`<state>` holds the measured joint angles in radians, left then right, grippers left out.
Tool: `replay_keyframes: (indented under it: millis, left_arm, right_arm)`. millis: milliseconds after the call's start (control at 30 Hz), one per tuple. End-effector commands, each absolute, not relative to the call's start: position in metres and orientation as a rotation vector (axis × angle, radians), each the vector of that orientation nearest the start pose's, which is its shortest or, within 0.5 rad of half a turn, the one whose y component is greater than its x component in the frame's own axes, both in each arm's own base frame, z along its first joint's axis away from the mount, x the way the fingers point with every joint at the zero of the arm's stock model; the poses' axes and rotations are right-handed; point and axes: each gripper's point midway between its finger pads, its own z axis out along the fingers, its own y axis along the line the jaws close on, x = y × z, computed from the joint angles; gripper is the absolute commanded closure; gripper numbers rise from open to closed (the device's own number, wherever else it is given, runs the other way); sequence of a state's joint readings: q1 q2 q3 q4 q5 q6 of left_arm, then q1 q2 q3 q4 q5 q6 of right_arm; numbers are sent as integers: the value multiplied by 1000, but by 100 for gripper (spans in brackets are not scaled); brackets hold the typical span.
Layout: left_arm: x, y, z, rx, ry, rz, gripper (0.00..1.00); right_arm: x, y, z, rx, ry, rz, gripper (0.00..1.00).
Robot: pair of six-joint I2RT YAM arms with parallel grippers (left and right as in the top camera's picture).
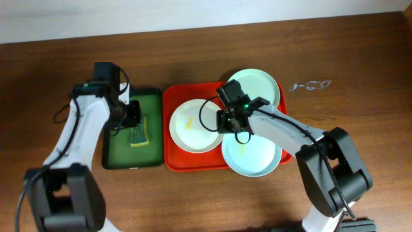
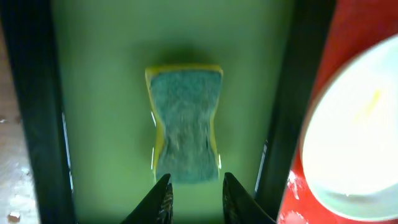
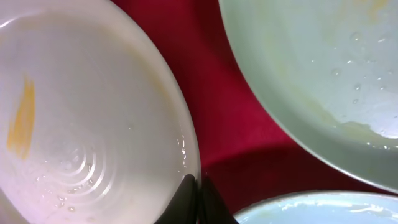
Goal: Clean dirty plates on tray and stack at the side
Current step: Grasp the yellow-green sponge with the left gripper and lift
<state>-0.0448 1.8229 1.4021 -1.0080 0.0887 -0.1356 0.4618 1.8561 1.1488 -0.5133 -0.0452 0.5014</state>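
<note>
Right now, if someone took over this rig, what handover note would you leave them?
Left end effector: open, poised at the sponge in the green tray, not gripping it.
Right end effector: shut at the white plate rim; whether it pinches the rim is unclear.
Things: white plate, upper mint plate and lower mint plate all lie on the red tray; yellow smears show on the white and lower ones.
Done: nothing looks cleaned or stacked.
Left: take the sponge, wipe each plate, stack them beside the tray.

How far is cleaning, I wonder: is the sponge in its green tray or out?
In: the sponge lies flat on the green tray's floor, inside its rim.
</note>
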Motion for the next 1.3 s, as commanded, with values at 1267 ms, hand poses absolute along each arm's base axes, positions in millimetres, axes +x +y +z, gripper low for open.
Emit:
replay_keyframes:
  millis: [1267]
  left_arm:
    - [362,-29,-2,-79,3091,28,66]
  right_arm:
    - [361,196,27,-41,2824,328,96]
